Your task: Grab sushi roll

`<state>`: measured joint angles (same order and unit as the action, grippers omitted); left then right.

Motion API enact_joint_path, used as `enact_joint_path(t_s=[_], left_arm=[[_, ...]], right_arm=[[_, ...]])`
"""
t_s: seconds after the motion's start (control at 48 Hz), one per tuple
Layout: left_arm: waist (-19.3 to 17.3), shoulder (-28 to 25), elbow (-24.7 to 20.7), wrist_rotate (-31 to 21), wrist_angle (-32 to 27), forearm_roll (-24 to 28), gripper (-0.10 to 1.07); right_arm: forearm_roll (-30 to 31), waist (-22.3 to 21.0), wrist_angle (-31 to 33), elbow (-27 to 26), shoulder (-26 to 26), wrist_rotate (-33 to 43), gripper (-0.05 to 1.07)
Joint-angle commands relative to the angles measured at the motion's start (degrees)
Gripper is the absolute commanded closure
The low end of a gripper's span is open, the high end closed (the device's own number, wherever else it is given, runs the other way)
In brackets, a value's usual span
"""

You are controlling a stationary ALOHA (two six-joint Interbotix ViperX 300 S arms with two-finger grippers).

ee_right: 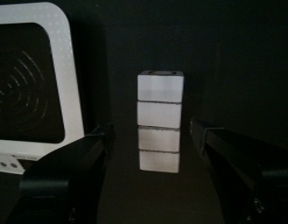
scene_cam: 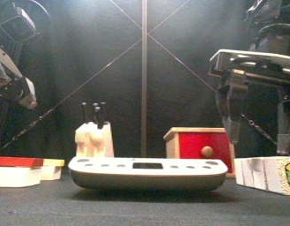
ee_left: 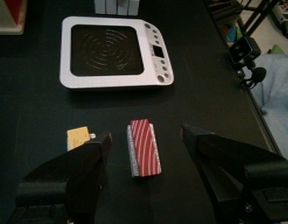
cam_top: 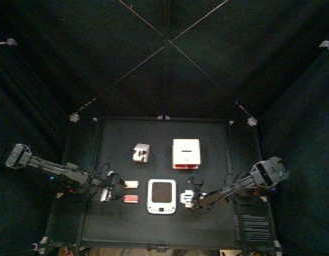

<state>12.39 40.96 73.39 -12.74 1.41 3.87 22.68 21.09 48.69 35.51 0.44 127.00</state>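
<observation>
- Left gripper (ee_left: 146,149): jaws spread, well above the sushi roll (ee_left: 144,147) lying on the table (ee_left: 41,105) near the white cooktop (ee_left: 113,51); not yet low enough to close on it.
- Right gripper (ee_right: 152,144): spread above stacked white blocks (ee_right: 159,118).

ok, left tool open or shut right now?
Open. In the left wrist view the left tool has its jaws spread well above the red striped sushi roll, not touching it.

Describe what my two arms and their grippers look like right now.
Both arms are black, jointed segments. The left gripper has two broad, matte black jaws with rounded tips. The right gripper has the same dark, blocky jaws; in the front view its jaws hang as slim black fingers beneath a wide grey-edged crossbar.
</observation>
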Motion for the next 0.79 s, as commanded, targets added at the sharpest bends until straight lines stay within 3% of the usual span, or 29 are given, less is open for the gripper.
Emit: enact_joint_path(t_s=[0.0, 0.771], left_arm=[[0.0, 0.0, -0.6, 0.1, 0.4, 0.1, 0.0], [0.0, 0.0, -0.3, 0.1, 0.5, 0.2, 0.0]], right_arm=[[-0.2, -0.2, -0.1, -0.4, -0.4, 0.0, 0.04], [-1.1, -0.4, -4.0, -0.4, 3.9, -0.1, 0.05]])
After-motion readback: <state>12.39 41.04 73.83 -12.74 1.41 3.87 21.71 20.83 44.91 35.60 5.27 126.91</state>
